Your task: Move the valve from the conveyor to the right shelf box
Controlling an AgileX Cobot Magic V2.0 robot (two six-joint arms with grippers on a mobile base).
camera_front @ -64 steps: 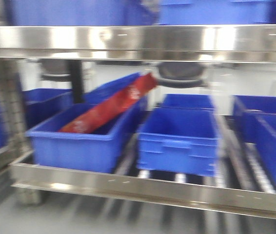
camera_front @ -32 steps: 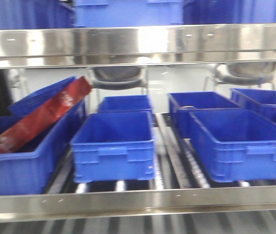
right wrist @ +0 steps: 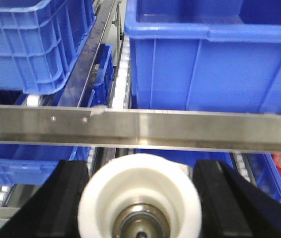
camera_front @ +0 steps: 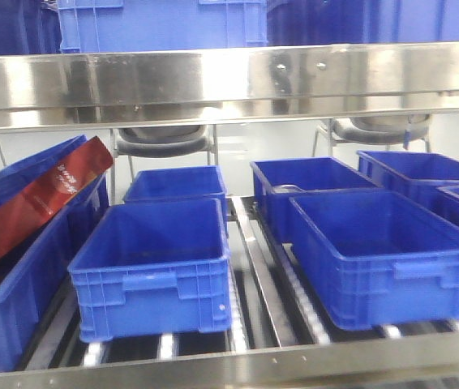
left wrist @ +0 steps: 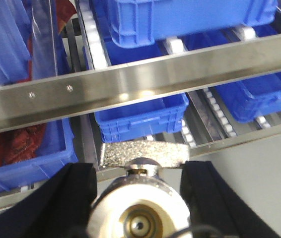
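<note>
My left gripper (left wrist: 140, 171) is shut on a valve (left wrist: 139, 210), a cream-white round body with a metal core and a speckled metal handle (left wrist: 143, 153). Its black fingers (left wrist: 73, 196) flank the body. My right gripper (right wrist: 141, 168) is shut on a second valve (right wrist: 140, 198), a white round end with a metal centre. Both are held in front of a steel shelf with blue boxes. In the front view a large empty blue box (camera_front: 375, 243) stands at the right and another (camera_front: 152, 267) in the middle. Neither gripper shows there. The conveyor is out of view.
Steel shelf rails cross the views (camera_front: 229, 77) (left wrist: 130, 87) (right wrist: 140, 129). A left blue box (camera_front: 6, 308) holds a red package (camera_front: 35, 203). More blue boxes stand behind (camera_front: 177, 182) (camera_front: 306, 174) and on the shelves above and below. Grey chairs (camera_front: 160, 142) stand behind the shelf.
The front view has swung right: the red package and the boxes have slid left in frame, and the large right box has come into view. The blur has gone.
</note>
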